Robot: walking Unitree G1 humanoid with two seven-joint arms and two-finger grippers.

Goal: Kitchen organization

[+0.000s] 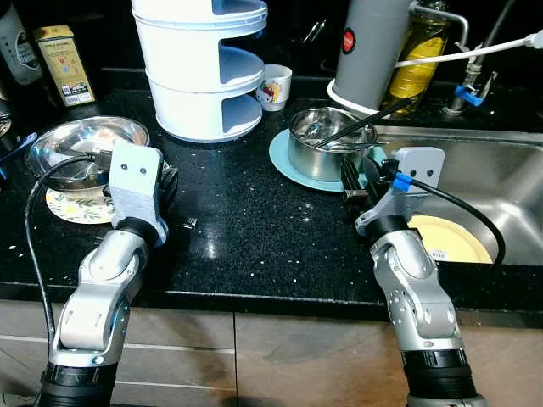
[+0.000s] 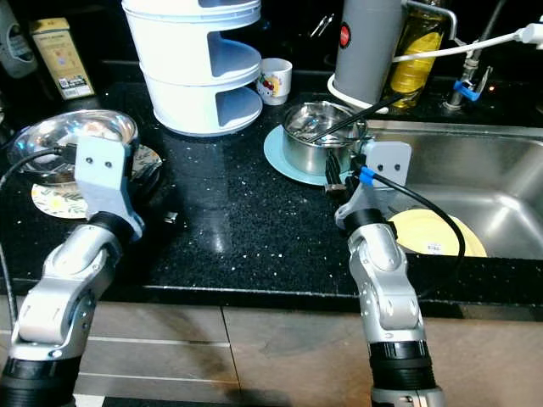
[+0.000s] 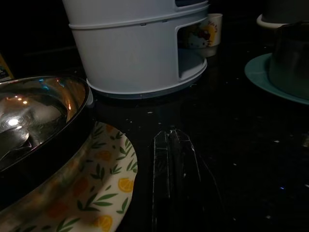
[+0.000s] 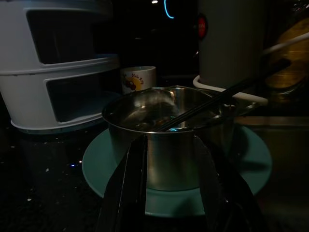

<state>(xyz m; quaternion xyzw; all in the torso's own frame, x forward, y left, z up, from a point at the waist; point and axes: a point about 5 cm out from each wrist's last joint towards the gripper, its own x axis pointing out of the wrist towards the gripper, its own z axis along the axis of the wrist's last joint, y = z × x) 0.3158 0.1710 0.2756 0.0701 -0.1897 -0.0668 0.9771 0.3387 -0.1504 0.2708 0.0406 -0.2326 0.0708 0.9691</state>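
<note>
A steel pot [image 1: 327, 144] stands on a teal plate [image 1: 284, 163] beside the sink, with black chopsticks [image 1: 366, 125] leaning out of it. My right gripper [image 1: 361, 178] is open just in front of the pot, its fingers [image 4: 131, 183] spread before the pot's wall [image 4: 169, 154]. At the left a steel bowl [image 1: 85, 146] rests on a floral plate [image 1: 72, 208]. My left gripper [image 1: 166, 182] lies low over the black counter beside that plate's edge [image 3: 104, 179], its fingers [image 3: 171, 145] pressed together and holding nothing.
A white tiered rack [image 1: 204, 76] and a small printed cup [image 1: 273, 85] stand at the back. A grey cylinder [image 1: 369, 51] and an oil bottle [image 1: 420, 51] stand behind the pot. The sink [image 1: 501, 170] holds a yellow plate [image 1: 450, 239]. A yellow box [image 1: 64, 64] is far left.
</note>
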